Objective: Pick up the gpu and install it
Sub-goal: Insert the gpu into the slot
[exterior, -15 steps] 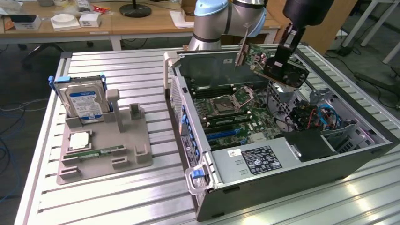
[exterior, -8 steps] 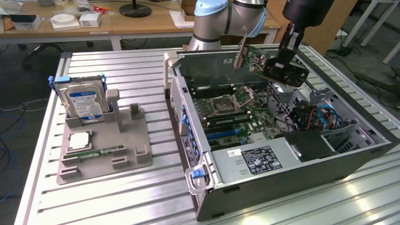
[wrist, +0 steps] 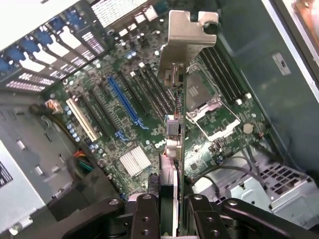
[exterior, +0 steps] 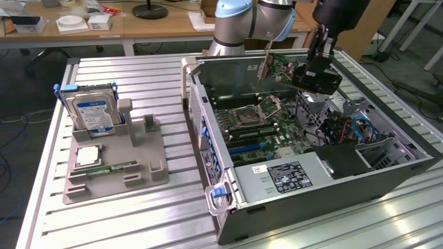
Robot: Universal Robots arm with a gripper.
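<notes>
I hold the gpu (exterior: pixel 299 72) in the air above the open computer case (exterior: pixel 312 202), over its far end. Its green board faces the exterior view's left and its black shroud faces the right. My gripper (exterior: pixel 320 54) is shut on the card's upper edge. In the wrist view the gpu (wrist: pixel 180 99) is edge-on, silver bracket (wrist: pixel 192 42) leading, clamped at my gripper (wrist: pixel 172 211) between the black fingers (wrist: pixel 144 214). Below lies the motherboard (wrist: pixel 119 134) with its long blue slot (wrist: pixel 124 102) off to one side of the card. The motherboard (exterior: pixel 266 127) also appears in the exterior view.
A grey fixture tray (exterior: pixel 114 171) on the exterior view's left holds an upright silver hard drive (exterior: pixel 93 111), a RAM stick (exterior: pixel 104 168) and a CPU chip (exterior: pixel 88 154). Inside the case are the power supply (exterior: pixel 291 176), cables (exterior: pixel 360 129) and the CPU socket (wrist: pixel 204 97). Desks stand behind.
</notes>
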